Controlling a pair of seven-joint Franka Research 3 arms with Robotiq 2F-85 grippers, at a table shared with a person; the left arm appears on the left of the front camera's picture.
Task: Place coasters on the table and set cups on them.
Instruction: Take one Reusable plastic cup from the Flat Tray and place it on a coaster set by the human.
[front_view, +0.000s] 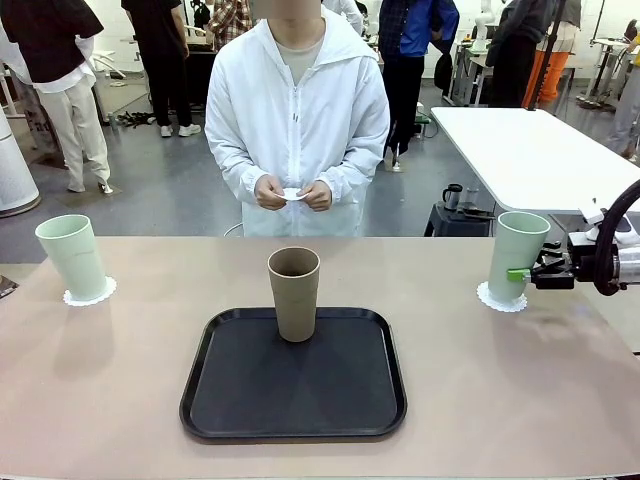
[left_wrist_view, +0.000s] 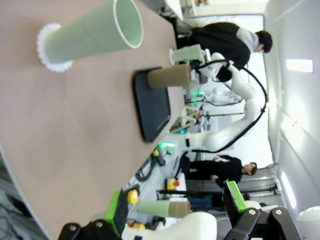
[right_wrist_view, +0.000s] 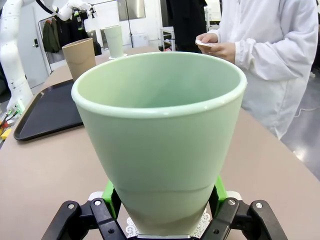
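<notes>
Right claw (front_view: 519, 272) clamped on mint cup (front_view: 518, 250) just above doily (front_view: 497, 300), brown cup (front_view: 294, 292) on tray (front_view: 230, 400) well off beside it, left claw (left_wrist_view: 175, 205) apart and empty, second mint cup (left_wrist_view: 95, 32) on second doily (left_wrist_view: 50, 47) ahead of it

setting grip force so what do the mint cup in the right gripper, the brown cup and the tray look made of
Mint cup: likely moulded plastic or fibre composite; smooth matte walls, thick rounded rim with faint sheen.
Brown cup: same shape and matte look, probably the same stuff.
Tray: black, apparently plastic; dull matte surface, raised rounded rim.
</notes>
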